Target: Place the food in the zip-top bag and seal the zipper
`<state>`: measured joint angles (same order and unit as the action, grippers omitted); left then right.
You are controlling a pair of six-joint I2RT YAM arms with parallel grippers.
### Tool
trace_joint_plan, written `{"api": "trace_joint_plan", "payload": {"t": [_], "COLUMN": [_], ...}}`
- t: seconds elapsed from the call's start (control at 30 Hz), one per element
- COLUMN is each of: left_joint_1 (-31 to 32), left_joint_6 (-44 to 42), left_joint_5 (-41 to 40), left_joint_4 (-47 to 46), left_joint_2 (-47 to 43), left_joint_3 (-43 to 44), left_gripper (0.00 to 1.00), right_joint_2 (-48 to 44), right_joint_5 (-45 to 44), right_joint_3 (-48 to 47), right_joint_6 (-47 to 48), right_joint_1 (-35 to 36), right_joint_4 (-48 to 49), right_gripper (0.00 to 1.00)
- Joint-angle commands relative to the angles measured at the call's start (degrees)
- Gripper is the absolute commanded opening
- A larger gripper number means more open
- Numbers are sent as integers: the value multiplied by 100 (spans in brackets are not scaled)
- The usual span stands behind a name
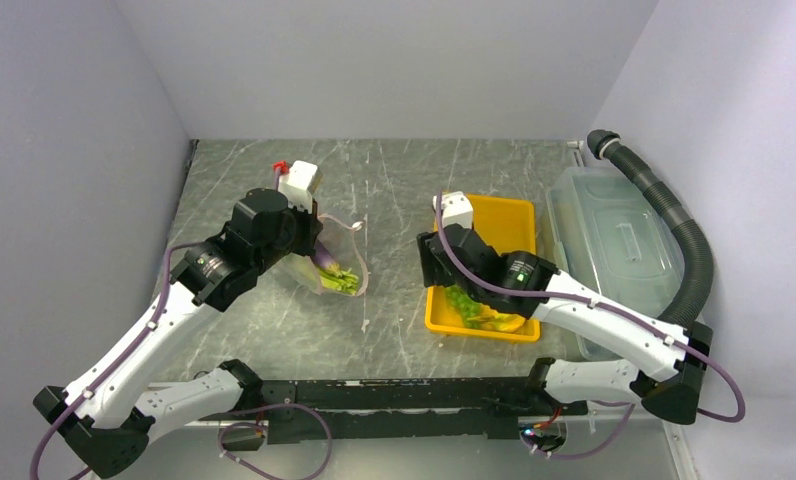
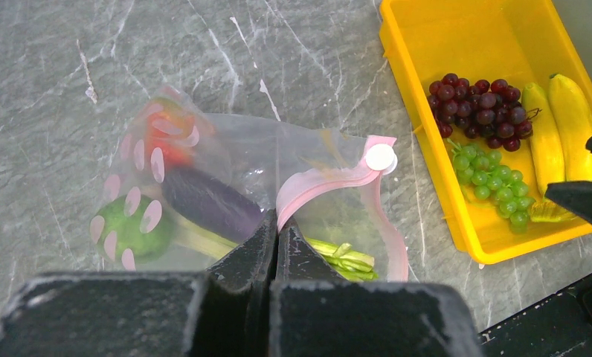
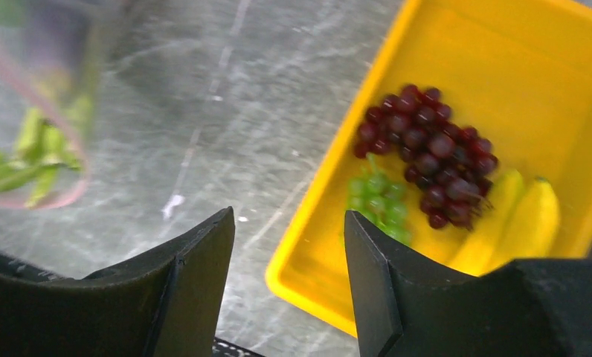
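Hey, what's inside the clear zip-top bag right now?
Through the zip-top bag show a purple piece, a round green piece, a red piece and green stalks. The left pincer covers the bag's near edge.

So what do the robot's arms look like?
The left arm and right arm have white tubes and chunky black joints. A thin purple cable runs along each one, and a small green light glows on each arm. The left pincer and right pincer are pairs of black wedges.
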<state>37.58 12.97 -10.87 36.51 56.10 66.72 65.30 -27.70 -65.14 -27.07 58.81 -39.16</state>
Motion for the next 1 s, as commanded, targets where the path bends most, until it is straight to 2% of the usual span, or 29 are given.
{"api": "trace_joint_plan", "payload": {"t": [0.0, 0.27, 0.47, 0.8, 0.97], "left_joint_1": [-22, -14, -17, -14, -19], "left_joint_6": [59, 72, 73, 74, 69], "left_joint_5": [-24, 13, 8, 24, 46], "left_joint_4": [-142, -144, -144, -149, -153], "left_joint_2": [-64, -60, -61, -91, -81], "left_joint_3": [61, 65, 62, 63, 65], "left_gripper": [0, 0, 0, 0, 0], "right_joint_2": [-251, -426, -555, -598, -571], "right_joint_5": [-789, -493, -239, -365, -611], "right_joint_3": [300, 838, 1219, 1765, 1860], "right_joint_6": [-625, -1080, -1376, -2425, -3136], "right_joint_1": [-210, -800, -1505, -1972, -2027], "right_joint_4": [-744, -1031, -953, -1024, -1475], "right_gripper": [59, 59, 60, 61, 58]}}
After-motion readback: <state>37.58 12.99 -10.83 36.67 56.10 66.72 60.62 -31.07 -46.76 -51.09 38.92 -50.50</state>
